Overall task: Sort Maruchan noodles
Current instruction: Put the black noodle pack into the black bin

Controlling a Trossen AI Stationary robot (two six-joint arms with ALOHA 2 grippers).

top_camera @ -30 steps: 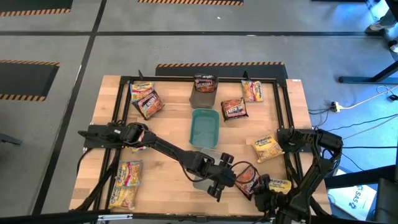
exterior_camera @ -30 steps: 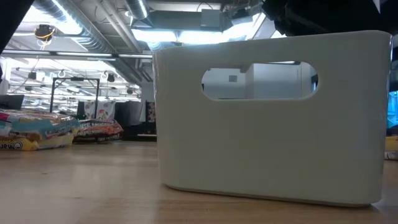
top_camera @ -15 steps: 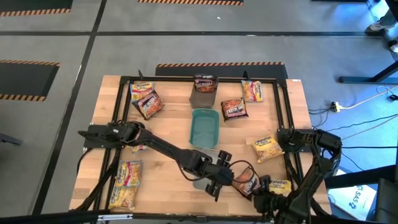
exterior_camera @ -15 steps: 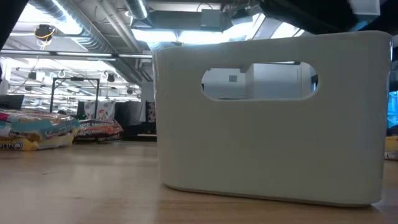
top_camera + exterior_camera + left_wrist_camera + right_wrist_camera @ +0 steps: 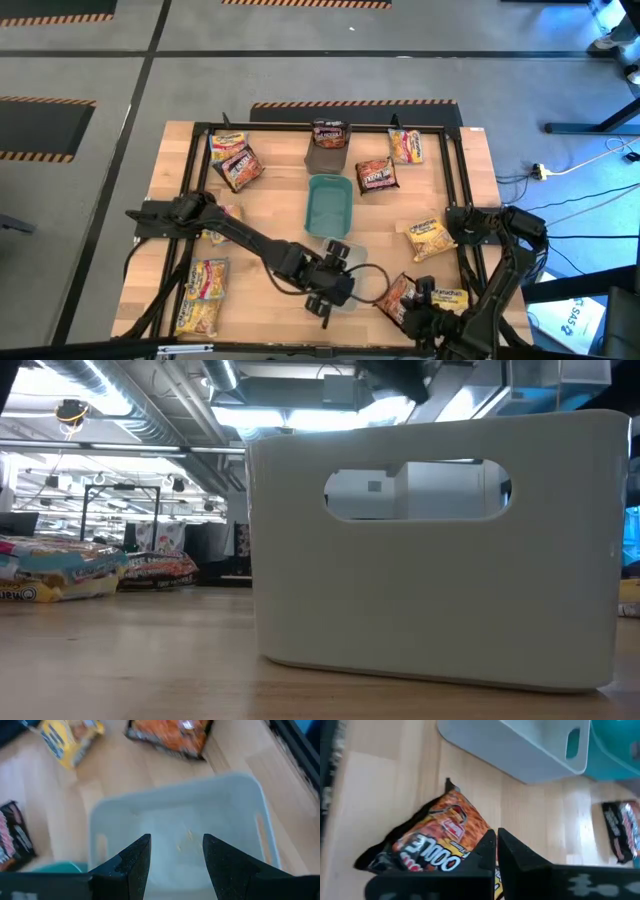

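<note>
Dark red-brown noodle packet [image 5: 397, 296] lies at the near right of the tabletop [image 5: 270, 200], just beside a yellow packet [image 5: 449, 296]. Right tool [image 5: 495, 851] has its fingers pressed together above this red-brown packet, holding nothing (orange "noodle" print visible in the right wrist view).

Clear tray [image 5: 180, 835] sits near the tabletop's front, in line with the teal tray [image 5: 329, 205] and, beyond that, the dark grey tray [image 5: 326, 157] holding one dark packet [image 5: 330, 133]. Left tool [image 5: 175, 865] hovers over the clear tray, fingers apart, gripping nothing.

Other packets: two at far left corner [image 5: 234, 160], two at far right [image 5: 390, 160], one yellow at right [image 5: 429, 238], pale ones at near left [image 5: 202, 295].
</note>
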